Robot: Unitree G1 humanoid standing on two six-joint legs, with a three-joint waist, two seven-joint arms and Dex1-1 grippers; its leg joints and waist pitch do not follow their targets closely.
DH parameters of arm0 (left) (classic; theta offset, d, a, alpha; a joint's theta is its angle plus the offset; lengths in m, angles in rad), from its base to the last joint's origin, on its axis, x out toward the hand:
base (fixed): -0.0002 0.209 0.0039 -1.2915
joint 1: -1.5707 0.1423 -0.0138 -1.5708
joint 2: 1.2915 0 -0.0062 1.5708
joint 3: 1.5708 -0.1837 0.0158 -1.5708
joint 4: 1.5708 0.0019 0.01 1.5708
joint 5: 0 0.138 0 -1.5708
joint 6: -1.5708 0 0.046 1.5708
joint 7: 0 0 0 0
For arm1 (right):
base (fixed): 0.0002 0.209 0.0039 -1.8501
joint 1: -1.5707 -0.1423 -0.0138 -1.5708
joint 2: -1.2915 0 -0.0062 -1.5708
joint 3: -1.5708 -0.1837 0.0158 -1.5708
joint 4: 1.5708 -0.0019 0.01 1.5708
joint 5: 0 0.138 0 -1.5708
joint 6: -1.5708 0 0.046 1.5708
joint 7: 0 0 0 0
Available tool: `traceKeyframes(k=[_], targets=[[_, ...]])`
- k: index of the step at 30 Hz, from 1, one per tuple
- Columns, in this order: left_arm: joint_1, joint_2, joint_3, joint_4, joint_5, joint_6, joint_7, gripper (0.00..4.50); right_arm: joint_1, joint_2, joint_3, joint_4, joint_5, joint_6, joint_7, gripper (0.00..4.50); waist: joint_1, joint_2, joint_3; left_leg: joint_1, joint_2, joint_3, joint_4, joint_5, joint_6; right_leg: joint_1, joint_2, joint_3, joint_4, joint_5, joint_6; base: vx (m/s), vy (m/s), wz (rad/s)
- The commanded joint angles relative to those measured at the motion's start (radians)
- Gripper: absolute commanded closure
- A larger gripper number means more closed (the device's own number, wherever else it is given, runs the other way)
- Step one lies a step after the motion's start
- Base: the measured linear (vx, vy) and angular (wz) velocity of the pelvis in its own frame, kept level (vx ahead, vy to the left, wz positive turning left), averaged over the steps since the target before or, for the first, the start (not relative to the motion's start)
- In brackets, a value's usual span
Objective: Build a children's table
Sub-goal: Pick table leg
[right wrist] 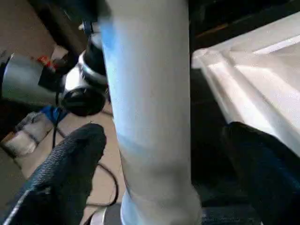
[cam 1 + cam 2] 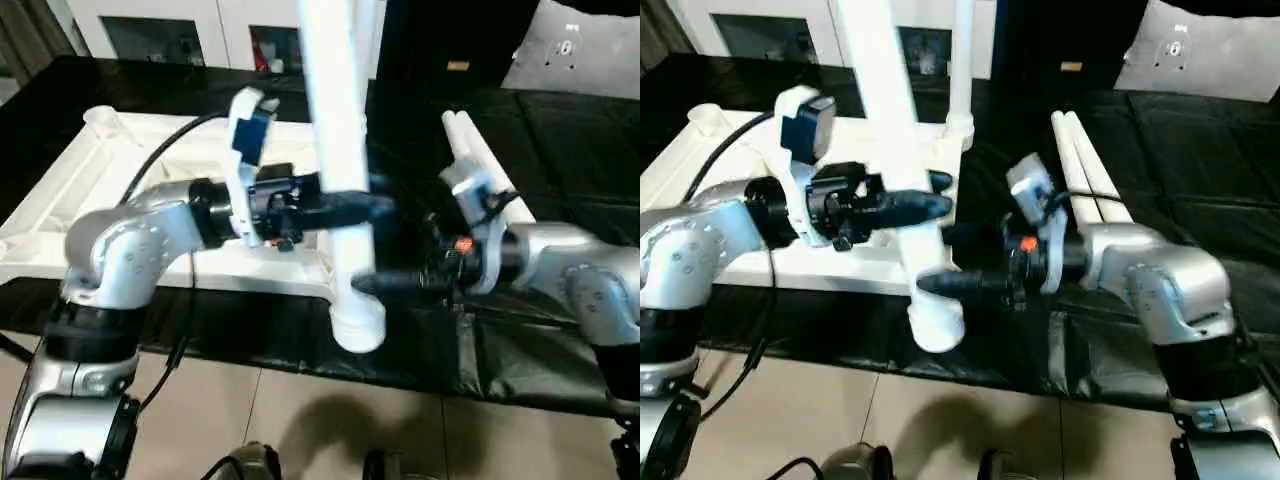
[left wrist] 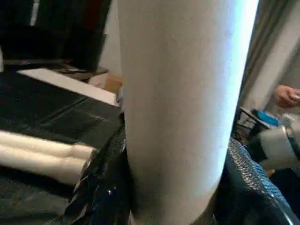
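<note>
The children's table top (image 2: 70,190) lies upside down on a black mat, ribbed underside up. A white leg (image 2: 335,110) is held in the air in front of its near right corner, its lower end free. My left gripper (image 2: 345,206) is shut on this leg about halfway up, its fingers (image 3: 105,187) pressed against the tube. Lower down, my right gripper (image 2: 940,260) is open around the same leg, its fingers (image 1: 70,164) standing off on either side with gaps. A second leg (image 2: 960,70) stands at the far right corner. Two more legs (image 2: 1090,170) lie side by side on the mat to the right.
The black mat (image 2: 560,130) covers the work surface, and tiled floor (image 2: 300,420) lies in front of it. A white cabinet with glass doors (image 2: 180,30) stands behind. A white pad (image 2: 575,50) is at the back right. A person's hand (image 3: 286,96) shows in the left wrist view.
</note>
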Motion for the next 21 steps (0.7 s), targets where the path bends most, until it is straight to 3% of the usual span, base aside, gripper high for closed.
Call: traceKeyframes(k=[1, 6, 13, 21], targets=[[-0.02, 0.001, -0.01, -0.002, 0.018, -0.03, -0.031, 2.65, -0.021, -0.012, 0.009, 0.009, -0.011, -0.017, 0.031, 0.54, -0.001, -0.019, -0.096, 0.012, 0.039, -0.014, -0.057, -0.058, 0.063, 0.065, -0.071, 0.047, -0.064, -0.223, -0.202, 0.0, 0.0, 0.0], [-0.058, -0.018, 0.012, 0.023, 0.01, -0.054, -0.045, 2.65, -0.041, 0.0, 0.015, 0.032, -0.016, -0.015, 0.05, 0.91, -0.003, -0.021, -0.092, 0.012, 0.037, -0.013, -0.057, -0.059, 0.067, 0.064, -0.069, 0.047, -0.066, -0.23, -0.203, 0.0, 0.0, 0.0], [-0.076, -0.021, 0.025, 0.042, -0.004, -0.057, -0.072, 2.65, -0.056, 0.019, -0.006, 0.025, 0.026, 0.018, 0.067, 1.52, -0.004, -0.016, -0.09, 0.014, 0.038, -0.014, -0.058, -0.065, 0.074, 0.062, -0.068, 0.046, -0.065, -0.214, -0.219, 0.0, 0.0, 0.0], [-0.076, -0.02, 0.017, 0.063, 0.01, -0.068, -0.088, 2.65, -0.051, 0.029, -0.005, 0.012, 0.031, 0.033, 0.07, 2.24, -0.004, -0.016, -0.089, 0.014, 0.04, -0.015, -0.06, -0.071, 0.063, 0.062, -0.07, 0.046, -0.066, -0.23, -0.214, 0.0, 0.0, 0.0]])
